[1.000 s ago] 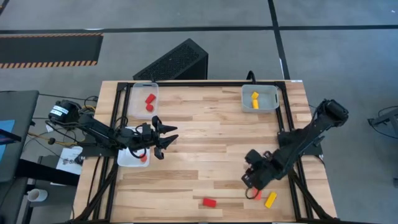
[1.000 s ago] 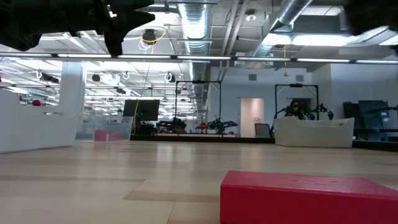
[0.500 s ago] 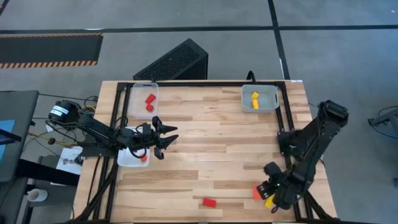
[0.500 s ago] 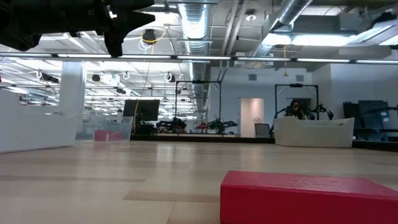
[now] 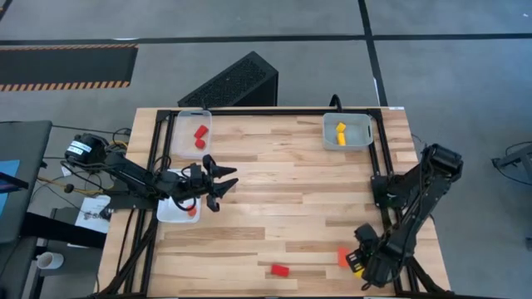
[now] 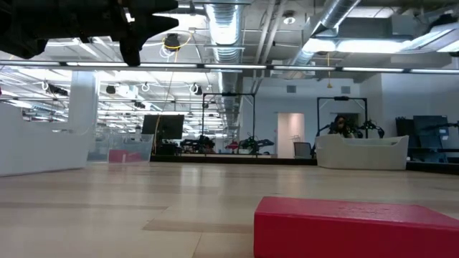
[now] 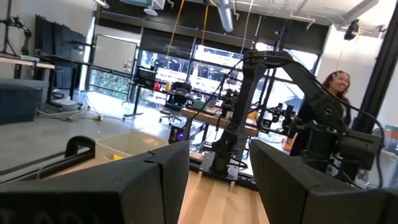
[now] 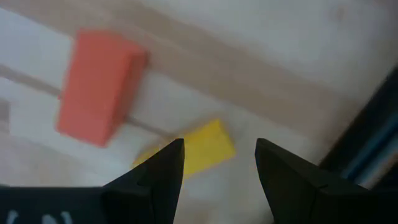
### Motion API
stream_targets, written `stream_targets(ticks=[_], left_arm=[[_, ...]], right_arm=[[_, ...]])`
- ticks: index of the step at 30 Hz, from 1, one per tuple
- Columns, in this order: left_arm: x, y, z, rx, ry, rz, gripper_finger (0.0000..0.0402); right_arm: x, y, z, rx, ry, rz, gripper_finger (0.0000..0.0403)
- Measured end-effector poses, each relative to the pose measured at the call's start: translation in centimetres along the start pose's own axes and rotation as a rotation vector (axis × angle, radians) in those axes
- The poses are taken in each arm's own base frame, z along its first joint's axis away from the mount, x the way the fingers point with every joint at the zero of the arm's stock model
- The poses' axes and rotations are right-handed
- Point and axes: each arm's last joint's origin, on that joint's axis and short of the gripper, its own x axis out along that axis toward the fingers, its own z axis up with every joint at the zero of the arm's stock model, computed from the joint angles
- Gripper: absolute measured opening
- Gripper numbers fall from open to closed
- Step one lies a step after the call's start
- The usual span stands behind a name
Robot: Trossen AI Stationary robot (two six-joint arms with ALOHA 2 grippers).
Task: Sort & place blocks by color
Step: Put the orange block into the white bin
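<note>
While the left gripper (image 5: 223,184) hangs spread open left of centre in the high view, we see the right gripper (image 5: 359,262) at the lower right, fingers apart over a yellow block (image 8: 189,154), nothing grasped. An orange block (image 5: 342,257) lies just beside it, a red block (image 5: 279,270) further left. Two red ones sit in the upper-left tray (image 5: 179,135), yellows in the upper-right tray (image 5: 360,126).

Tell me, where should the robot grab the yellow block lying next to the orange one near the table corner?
Probably across its two long sides, coming straight down from above. The yellow block lies flat on the table, a short bar, so its narrow width fits between the open fingers of the right gripper above it. The orange block lies apart, leaving room.
</note>
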Motion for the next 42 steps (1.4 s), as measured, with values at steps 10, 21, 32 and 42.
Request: stream_targets(ticks=[10,21,32,42], left_arm=[[0.0,0.0,0.1,0.017,-0.009,0.018,0.0157],[0.0,0.0,0.1,0.018,-0.009,0.018,0.0157],[0.0,0.1,0.1,0.018,-0.01,0.029,0.0157],[0.0,0.1,0.1,0.013,-0.009,0.03,0.0157]], right_arm=[[-0.3,-0.3,-0.9,0.09,0.025,0.042,0.022],[-0.3,0.3,-0.5,0.125,-0.028,0.119,0.022],[-0.8,3.4,1.9,0.035,0.071,0.218,0.022],[-2.5,2.7,2.5,0.034,0.082,0.239,0.022]])
